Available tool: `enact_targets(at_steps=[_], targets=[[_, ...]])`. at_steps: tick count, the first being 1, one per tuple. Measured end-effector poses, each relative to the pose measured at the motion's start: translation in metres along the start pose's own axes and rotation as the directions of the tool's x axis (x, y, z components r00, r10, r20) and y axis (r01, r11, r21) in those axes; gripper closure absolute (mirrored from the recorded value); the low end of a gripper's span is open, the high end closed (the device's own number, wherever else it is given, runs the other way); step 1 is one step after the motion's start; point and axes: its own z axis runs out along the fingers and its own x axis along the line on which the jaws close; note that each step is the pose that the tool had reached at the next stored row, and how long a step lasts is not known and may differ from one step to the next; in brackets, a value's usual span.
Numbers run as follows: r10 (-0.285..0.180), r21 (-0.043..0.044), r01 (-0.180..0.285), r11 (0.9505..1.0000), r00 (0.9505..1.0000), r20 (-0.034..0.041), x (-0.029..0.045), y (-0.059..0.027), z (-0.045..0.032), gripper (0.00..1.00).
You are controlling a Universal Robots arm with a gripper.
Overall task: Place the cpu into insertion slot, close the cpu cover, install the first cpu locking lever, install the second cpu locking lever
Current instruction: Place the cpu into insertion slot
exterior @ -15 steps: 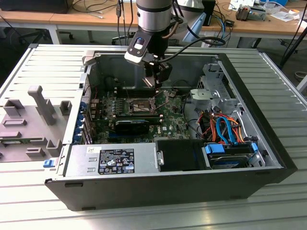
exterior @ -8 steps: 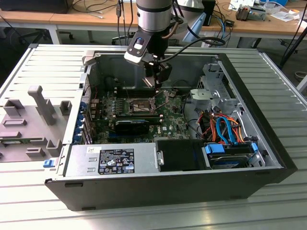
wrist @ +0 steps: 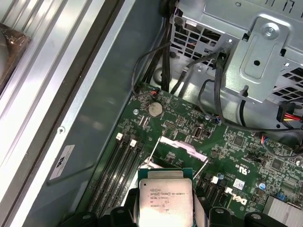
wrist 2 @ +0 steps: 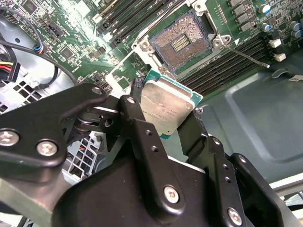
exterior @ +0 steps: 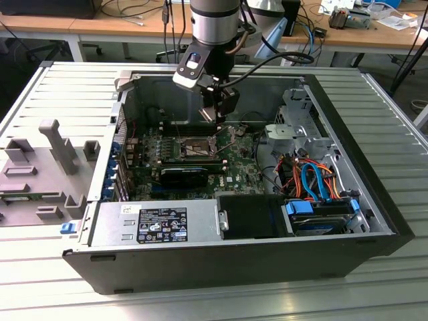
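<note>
arm [exterior: 214, 27] upright over motherboard [exterior: 235, 166] | gripper [exterior: 217, 112] clamped on cpu [wrist 2: 166, 108] | second wrist view: insertion slot [wrist 2: 182, 43] uncovered, apart from cpu

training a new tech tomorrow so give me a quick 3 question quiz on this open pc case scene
1. True or false: the cpu already sits in the insertion slot.
2. What does the hand grip? A) a memory stick B) the cpu C) a loose cable
3. In the exterior view, on which side of the motherboard do the orange and blue cables lie?

Key:
1. False. The hand holds it clear of the slot, which is empty.
2. B
3. The exterior view's right.
</note>
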Motion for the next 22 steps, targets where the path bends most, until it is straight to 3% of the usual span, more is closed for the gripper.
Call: enact_targets(at_steps=[22], targets=[[0.062, -0.0014, -0.062, 0.998, 0.998, 0.0051, 0.0, -0.0001, 0.0008, 0.45]])
